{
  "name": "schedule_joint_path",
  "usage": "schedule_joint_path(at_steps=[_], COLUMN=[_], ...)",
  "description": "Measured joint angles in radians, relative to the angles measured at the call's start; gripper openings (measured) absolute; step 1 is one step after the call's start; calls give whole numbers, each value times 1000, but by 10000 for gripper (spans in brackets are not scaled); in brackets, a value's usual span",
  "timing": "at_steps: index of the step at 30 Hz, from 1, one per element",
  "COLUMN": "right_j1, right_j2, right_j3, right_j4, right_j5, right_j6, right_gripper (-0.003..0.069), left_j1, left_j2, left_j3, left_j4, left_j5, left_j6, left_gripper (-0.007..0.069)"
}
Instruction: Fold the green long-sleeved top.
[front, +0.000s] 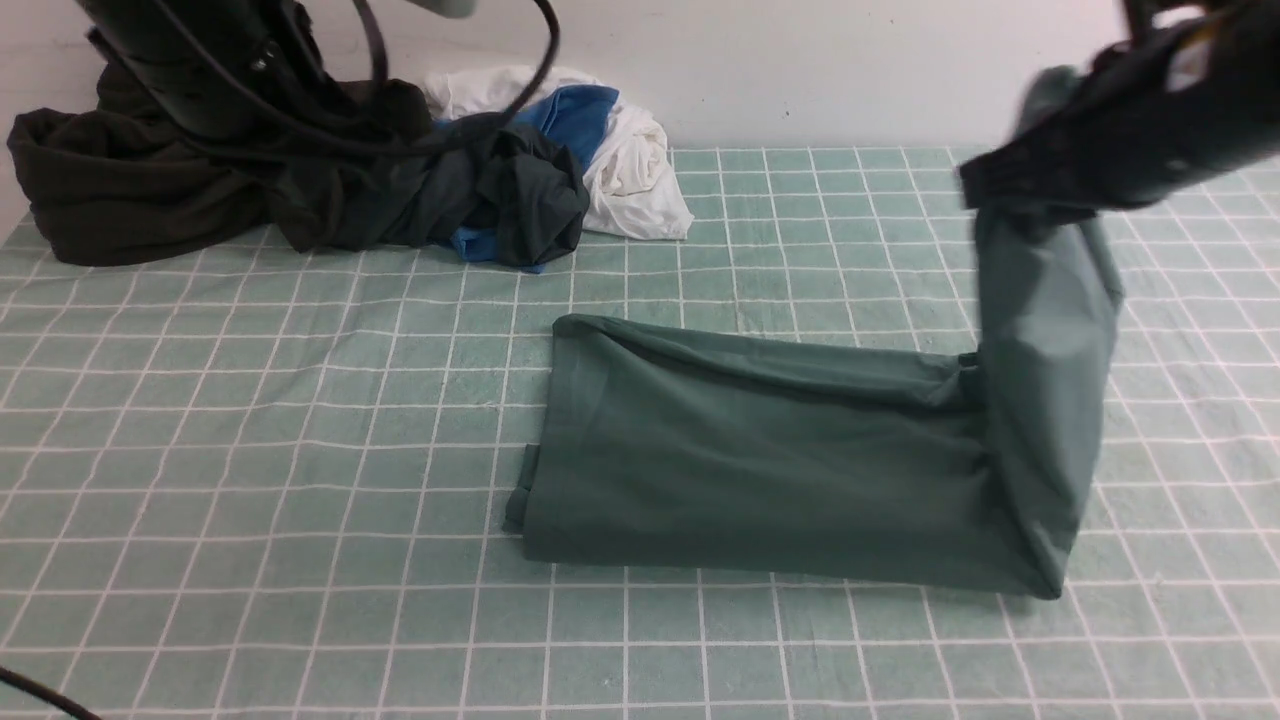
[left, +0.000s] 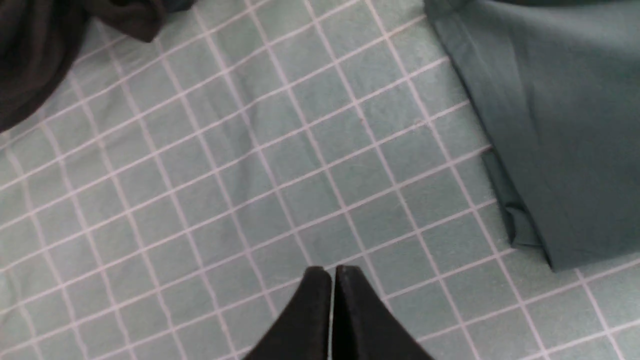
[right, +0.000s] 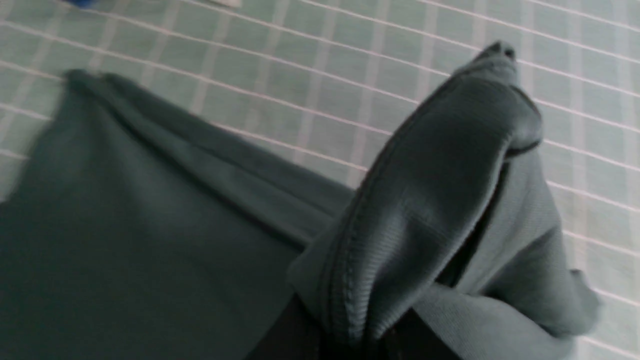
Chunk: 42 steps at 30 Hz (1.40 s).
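The green long-sleeved top (front: 760, 460) lies folded into a long band across the middle of the checked table. Its right end is lifted off the table and hangs from my right gripper (front: 1010, 200), which is shut on the ribbed hem of the top (right: 400, 240); the fingers are almost hidden under the cloth. My left gripper (left: 331, 272) is shut and empty, held above bare cloth-covered table to the left of the top's left edge (left: 550, 150). In the front view only the left arm's gripper end (front: 200, 70) shows. The white logo is not visible.
A very dark garment (front: 250, 190) is heaped at the back left, with white (front: 630, 170) and blue (front: 570, 115) garments beside it. The checked green table cover (front: 300, 450) spreads over the whole surface. A white wall stands behind.
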Motion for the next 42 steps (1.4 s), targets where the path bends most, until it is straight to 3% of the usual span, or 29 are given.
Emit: schedule_joint_path(at_steps=[6, 9, 13, 16, 20, 26, 33, 42], right_j1=[172, 214, 232, 225, 198, 181, 190, 179], right_j2=[253, 381, 451, 442, 423, 462, 492, 52], right_j3=[-138, -221, -324, -382, -348, -189, -165, -18], right_j4=[66, 85, 96, 57, 31, 82, 135, 188], right_j5=[-71, -66, 3, 106, 152, 19, -20, -42], right_j6=[-12, -20, -23, -46, -67, -68, -98, -198], right_gripper=[67, 119, 271, 456, 547, 561, 533, 428], left_j1=[63, 72, 72, 72, 72, 72, 72, 72], left_j2=[-167, -242, -306, -390, -483, -639, -808, -1275], left_j3=[113, 207, 328, 479, 632, 858, 1044, 1259], left_j4=[24, 16, -9, -20, -21, -31, -76, -84], left_j5=[5, 11, -9, -98, -186, -331, -444, -431], left_j6=[-52, -61, -61, -93, -139, -185, -193, -193], left_gripper=[-3, -3, -3, -3, -3, -3, -3, -3])
